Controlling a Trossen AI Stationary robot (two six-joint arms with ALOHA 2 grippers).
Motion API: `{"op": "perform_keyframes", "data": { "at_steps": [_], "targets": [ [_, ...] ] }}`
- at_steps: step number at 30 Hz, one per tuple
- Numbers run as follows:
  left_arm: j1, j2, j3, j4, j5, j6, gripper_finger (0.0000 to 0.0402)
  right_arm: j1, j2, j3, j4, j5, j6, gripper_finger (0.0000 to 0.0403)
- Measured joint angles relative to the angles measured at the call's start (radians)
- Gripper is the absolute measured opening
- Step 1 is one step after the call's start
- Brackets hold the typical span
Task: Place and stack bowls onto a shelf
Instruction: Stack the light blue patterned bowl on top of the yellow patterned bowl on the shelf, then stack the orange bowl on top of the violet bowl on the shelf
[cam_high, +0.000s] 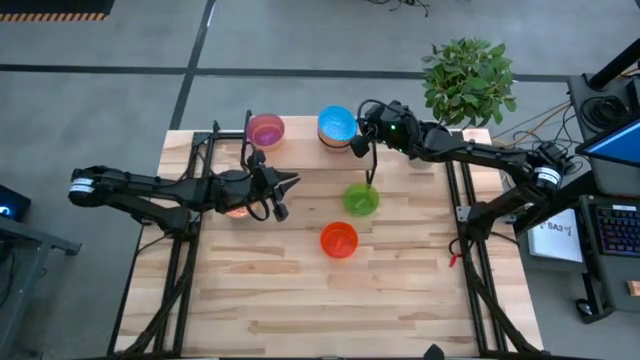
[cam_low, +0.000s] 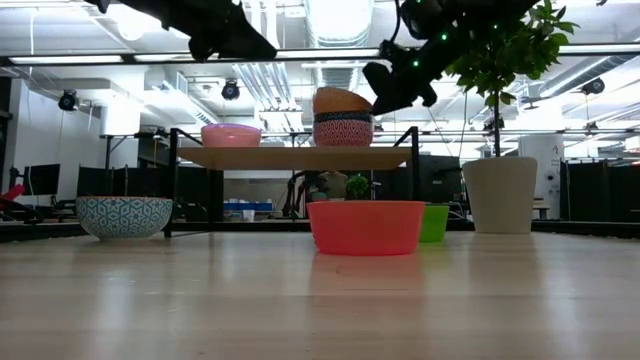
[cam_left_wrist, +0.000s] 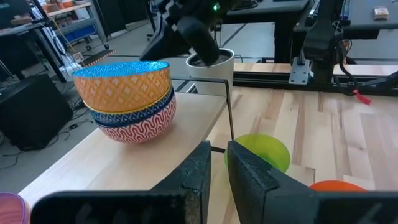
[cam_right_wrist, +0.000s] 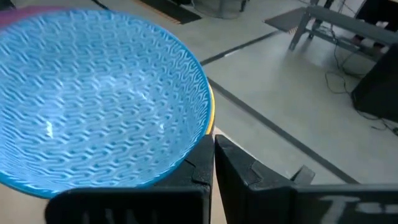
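On the shelf (cam_low: 290, 157) stand a pink bowl (cam_high: 265, 130) and a stack of three bowls (cam_left_wrist: 127, 99), its top bowl orange outside and blue inside (cam_right_wrist: 93, 99). My right gripper (cam_right_wrist: 213, 146), shut, hovers level at that top bowl's rim on the stack's right side (cam_high: 356, 140). My left gripper (cam_left_wrist: 219, 155) hangs over the table in front of the shelf (cam_high: 292, 183), a narrow gap between its fingers and nothing in it. A green bowl (cam_high: 361, 199) and a red bowl (cam_high: 339, 240) rest on the table. A blue-and-white patterned bowl (cam_low: 123, 215) rests at the left. My right gripper's shut fingertips stand right beside the top bowl's rim (cam_right_wrist: 205, 124), coming level from the table's right side. Whether they touch it I cannot tell. My left gripper touches nothing.
A potted plant (cam_high: 468, 80) in a pale pot (cam_low: 499, 195) stands at the table's far right corner, behind the right arm. Black frame rails (cam_high: 465, 230) run along both table sides. Bare wood (cam_high: 330, 310) lies toward the near edge.
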Motion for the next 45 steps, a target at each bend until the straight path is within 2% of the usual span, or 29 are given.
{"op": "perform_keyframes", "data": {
  "at_steps": [11,18,23,27,31,35,40,45],
  "targets": [
    [0.000,0.000,0.000,-0.014,0.000,0.000,0.0036,0.035,-0.030,0.007,0.008,-0.010,-0.004,0.0009],
    [-0.003,-0.002,-0.001,-0.039,0.000,-0.040,0.0036,0.038,0.005,-0.002,0.007,-0.007,-0.003,0.0009],
    [-0.014,-0.007,-0.001,-0.164,0.001,-0.144,0.0036,0.047,-0.012,-0.003,-0.004,-0.007,-0.003,0.0009],
    [-0.022,-0.008,0.030,-0.375,0.002,-0.278,0.0036,0.078,-0.056,-0.003,-0.018,-0.007,-0.003,0.0009],
    [-0.026,-0.007,0.090,-0.647,0.033,-0.451,0.0036,0.137,-0.094,-0.003,-0.092,-0.007,-0.005,0.0009],
    [-0.026,-0.008,0.118,-0.777,0.108,-0.562,0.0036,0.215,-0.119,-0.004,-0.167,-0.007,-0.004,0.0009],
    [-0.033,0.004,0.118,-0.764,0.217,-0.575,0.0036,0.327,-0.141,-0.043,-0.208,-0.008,-0.022,0.0009],
    [-0.059,0.054,0.117,-0.754,0.237,-0.568,0.0036,0.436,-0.151,-0.125,-0.203,-0.037,-0.029,0.0009]
  ]
}}
